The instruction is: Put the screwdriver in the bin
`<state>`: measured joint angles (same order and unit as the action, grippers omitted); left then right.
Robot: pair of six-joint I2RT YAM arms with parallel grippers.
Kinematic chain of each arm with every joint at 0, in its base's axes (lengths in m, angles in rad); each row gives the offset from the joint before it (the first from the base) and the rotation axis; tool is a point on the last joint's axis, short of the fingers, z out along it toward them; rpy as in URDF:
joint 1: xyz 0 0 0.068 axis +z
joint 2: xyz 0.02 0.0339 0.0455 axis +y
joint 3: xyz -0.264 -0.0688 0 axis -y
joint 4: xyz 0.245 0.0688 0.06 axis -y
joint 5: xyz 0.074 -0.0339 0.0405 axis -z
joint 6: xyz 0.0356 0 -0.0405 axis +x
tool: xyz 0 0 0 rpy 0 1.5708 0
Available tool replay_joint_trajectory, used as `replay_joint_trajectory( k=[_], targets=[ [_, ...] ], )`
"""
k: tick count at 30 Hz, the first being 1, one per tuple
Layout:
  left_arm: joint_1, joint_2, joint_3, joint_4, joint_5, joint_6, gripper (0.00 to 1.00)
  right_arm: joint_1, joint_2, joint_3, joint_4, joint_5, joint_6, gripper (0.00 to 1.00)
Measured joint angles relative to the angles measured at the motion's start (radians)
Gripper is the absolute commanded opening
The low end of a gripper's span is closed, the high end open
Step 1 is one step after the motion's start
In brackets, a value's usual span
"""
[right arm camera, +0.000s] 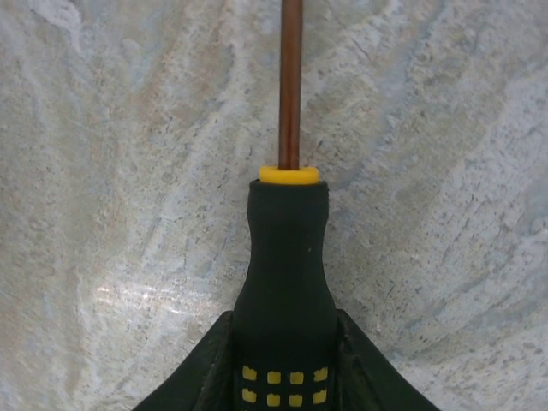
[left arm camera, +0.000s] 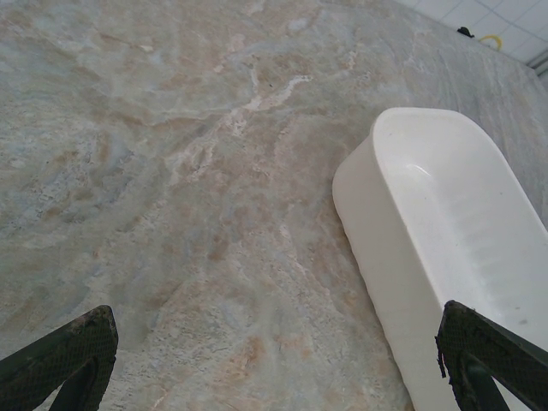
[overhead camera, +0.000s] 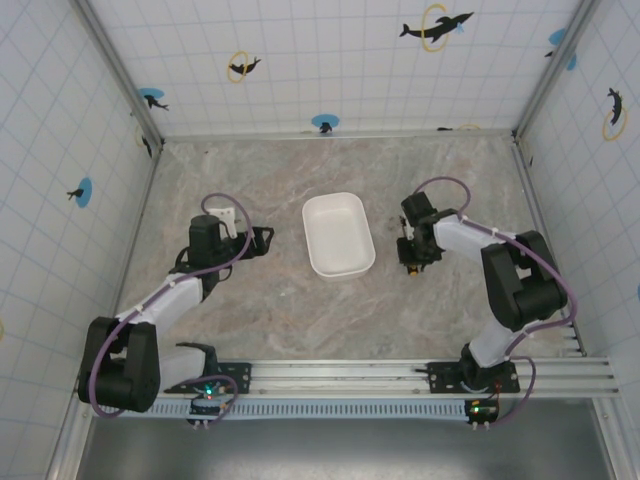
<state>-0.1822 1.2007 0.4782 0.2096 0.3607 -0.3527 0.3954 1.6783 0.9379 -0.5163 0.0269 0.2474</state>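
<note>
Screwdriver (right arm camera: 287,274) in right tool (right arm camera: 287,381), tip cropped (above)

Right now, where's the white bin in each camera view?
Top external: bin at the centre of the marbled tabletop, between the arms.
Left wrist: bin at the right edge.
Right wrist: screwdriver gripped by the right tool, over the tabletop.
Shared landmark: the marbled tabletop.
</note>
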Motion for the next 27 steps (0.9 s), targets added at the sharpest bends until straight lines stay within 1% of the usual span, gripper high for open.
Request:
replay_joint_trajectory(
  k=[3, 4, 5, 9, 14, 17, 19, 23, 25, 27],
  targets=[
    [-0.006, 0.0, 0.002, -0.001, 0.01, 0.0, 0.98, 0.0, 0.0, 0.0, 0.0, 0.003, -0.001, 0.05],
    [-0.008, 0.0, 0.002, -0.001, 0.012, 0.0, 0.98, 0.0, 0.0, 0.0, 0.0, 0.003, 0.0, 0.01],
    [-0.008, 0.0, 0.003, -0.003, 0.014, 0.0, 0.98, -0.001, 0.0, 0.0, 0.0, 0.003, 0.0, 0.0],
    [-0.01, 0.0, 0.011, -0.008, 0.017, 0.0, 0.97, -0.014, -0.001, 0.0, 0.0, -0.016, 0.006, 0.0],
    [-0.01, 0.0, 0.015, -0.018, 0.017, 0.0, 0.97, -0.083, -0.036, 0.015, -0.019, -0.094, 0.026, 0.0],
    [-0.01, 0.0, 0.015, -0.02, 0.017, 0.0, 0.98, -0.13, -0.092, 0.083, -0.038, -0.138, 0.053, 0.0],
    [-0.01, 0.0, 0.015, -0.022, 0.017, 0.0, 0.98, -0.143, -0.142, 0.146, -0.027, -0.155, 0.084, 0.0],
    [-0.01, -0.004, 0.015, -0.023, 0.016, 0.0, 0.98, -0.113, -0.243, 0.231, 0.063, -0.155, 0.153, 0.0],
    [-0.01, -0.011, 0.015, -0.023, 0.016, 0.0, 0.97, -0.062, -0.288, 0.243, 0.134, -0.12, 0.18, 0.0],
    [-0.01, -0.018, 0.015, -0.023, 0.016, 0.0, 0.98, 0.011, -0.319, 0.242, 0.196, -0.073, 0.197, 0.0]
  ],
)
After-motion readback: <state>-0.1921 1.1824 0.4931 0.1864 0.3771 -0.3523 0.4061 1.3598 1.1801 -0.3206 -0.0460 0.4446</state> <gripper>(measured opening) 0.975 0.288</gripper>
